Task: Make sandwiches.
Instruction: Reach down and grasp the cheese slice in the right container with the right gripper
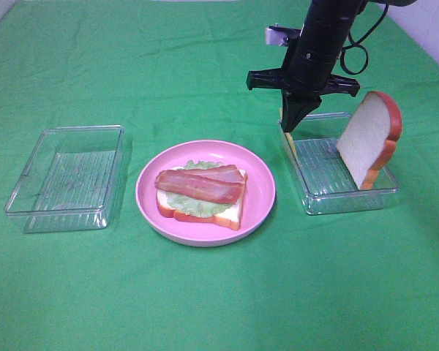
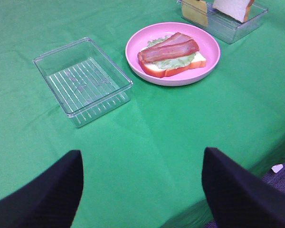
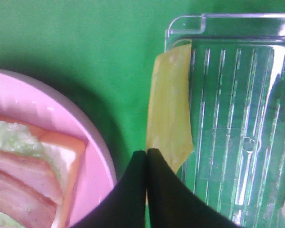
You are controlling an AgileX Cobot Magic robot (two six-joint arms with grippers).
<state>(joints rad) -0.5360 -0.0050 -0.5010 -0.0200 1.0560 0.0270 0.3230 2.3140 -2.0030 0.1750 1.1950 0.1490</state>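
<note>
Green cloth (image 1: pixel 219 307) covers the whole table. High view: a pink plate (image 1: pixel 262 191) sits at centre and carries the open sandwich (image 1: pixel 230 212), with a bread base, lettuce (image 1: pixel 192 207) over it and two bacon strips (image 1: pixel 199 184) side by side uppermost. The left tray (image 1: pixel 29 183), clear plastic, lies well apart from the plate. The right tray (image 1: pixel 314 201) sits just beside the plate on the other side. A loose bread slice (image 1: pixel 367 142) stands tilted at that tray's outer end, leaning on the wall. A yellow cheese square (image 1: pixel 288 140) stands on edge against the wall nearest the plate. The right gripper (image 1: pixel 298 121) hangs tip-down over that cheese. Left wrist view: the left gripper (image 2: pixel 142 153) is high over the near edge of the cloth, its black fingers (image 2: pixel 47 194) spread wide with only cloth between them. The left tray, the plate and the sandwich lie beyond, well apart from it. Right wrist view: the right gripper (image 3: pixel 146 159) has its fingers pressed together, tips meeting at the lower edge of the cheese square (image 3: pixel 170 109). The cheese leans across the rim of the right tray (image 3: pixel 237 118). Cannot tell whether the cheese is pinched or just touched. The plate rim (image 3: pixel 92 166) and a corner of the sandwich (image 3: pixel 61 156) show beside the fingers.
</note>
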